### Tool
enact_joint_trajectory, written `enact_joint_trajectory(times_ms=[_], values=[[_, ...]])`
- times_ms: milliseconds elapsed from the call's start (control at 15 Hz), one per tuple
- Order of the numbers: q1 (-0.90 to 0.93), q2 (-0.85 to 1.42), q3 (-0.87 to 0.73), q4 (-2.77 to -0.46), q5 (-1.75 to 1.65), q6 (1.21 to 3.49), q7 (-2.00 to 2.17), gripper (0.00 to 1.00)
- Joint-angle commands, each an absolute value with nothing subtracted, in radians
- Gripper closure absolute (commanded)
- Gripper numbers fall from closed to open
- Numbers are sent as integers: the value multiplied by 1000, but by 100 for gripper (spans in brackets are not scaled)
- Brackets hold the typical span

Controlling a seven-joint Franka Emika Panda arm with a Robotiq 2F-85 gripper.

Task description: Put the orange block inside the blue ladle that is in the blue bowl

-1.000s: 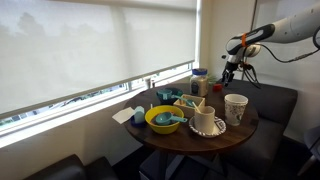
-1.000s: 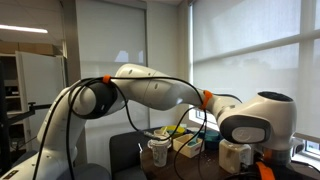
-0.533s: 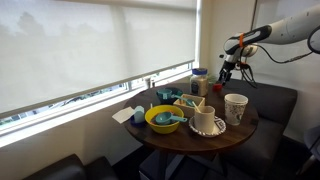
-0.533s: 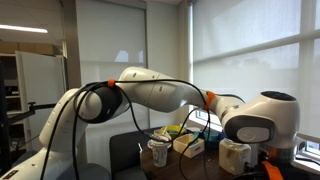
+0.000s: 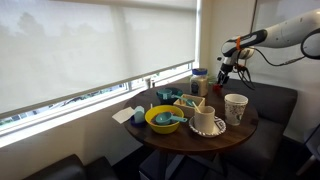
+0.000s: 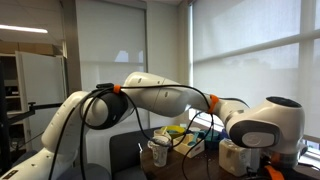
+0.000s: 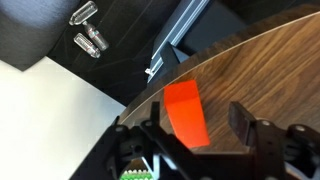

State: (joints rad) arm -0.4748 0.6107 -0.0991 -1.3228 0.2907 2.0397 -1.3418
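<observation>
The orange block (image 7: 183, 112) is seen between the jaws of the claw (image 7: 197, 124) by the worktop (image 7: 270, 70) edge, not yet clamped; pickup is judged still under way, and a sure hold, then carriage to the ladle, is called for.

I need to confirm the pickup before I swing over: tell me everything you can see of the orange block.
In the wrist view the orange block is a small, plain, bright orange-red chunk with flat faces and straight edges, matte, with no marks. It stands between the fingers of the gripper, close against one finger, with a gap to the other, so it is not yet firmly gripped. Behind it lies the edge of the wooden table. It is a small red spot by the fingertips in the first exterior view, and out of frame in the second.
</observation>
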Motion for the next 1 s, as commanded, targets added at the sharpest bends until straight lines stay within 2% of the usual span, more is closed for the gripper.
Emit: enact_joint_trajectory(times_ms=[0, 267, 333, 600, 933], values=[[-494, 640, -73, -1262, 295, 1994, -1356, 58], [-493, 640, -70, -1245, 293, 1986, -1351, 87], [-492, 643, -69, -1239, 292, 1984, -1348, 92], [-489, 631, -76, -1242, 293, 1977, -1322, 92], [-516, 477, -79, -1270, 376, 2037, -1279, 92]])
